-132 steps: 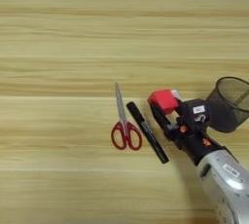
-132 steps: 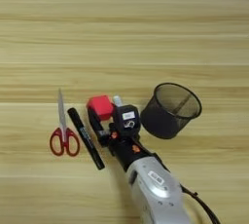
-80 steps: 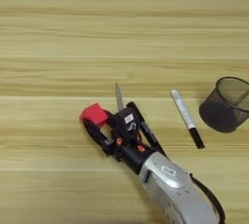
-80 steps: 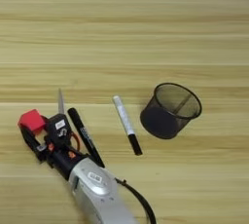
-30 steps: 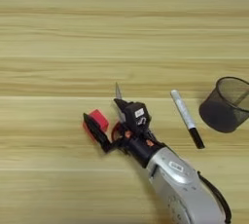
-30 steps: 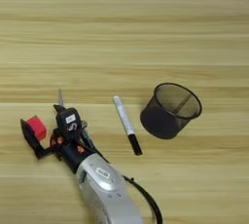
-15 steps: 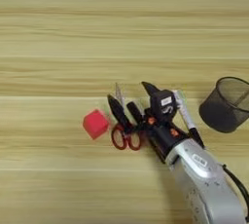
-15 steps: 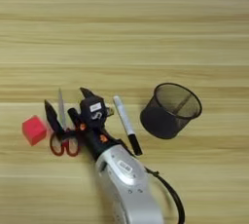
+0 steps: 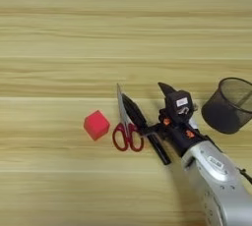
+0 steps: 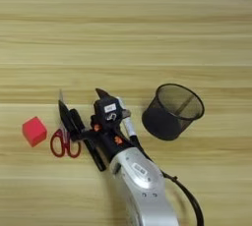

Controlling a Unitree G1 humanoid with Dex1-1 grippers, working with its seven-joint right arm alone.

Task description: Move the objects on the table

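The right end effector [image 10: 81, 106] hovers low over the middle of the desk [image 9: 74, 33], its silver forearm [image 10: 140, 181] coming in from the near edge. Its two black fingers are spread apart and hold nothing: one finger [image 9: 132, 110] points far-left over the long black marker [image 9: 158, 147], the other [image 9: 166, 89] points toward the far side, just left of the white-barrelled marker [image 10: 127, 120]. The black marker lies slantwise, its near end showing beyond the end effector's body, its far part hidden under the left finger. Just left of it lie red-handled scissors [image 9: 126, 134], blades pointing far, handles near. The small red cube [image 9: 96, 125] sits by itself further left, clear of the scissors. The white-barrelled marker is mostly covered by the end effector; only a short stretch of its pale barrel shows. To the right, the round black wire-mesh pen cup [image 10: 172, 110] stands upright, apart from the arm
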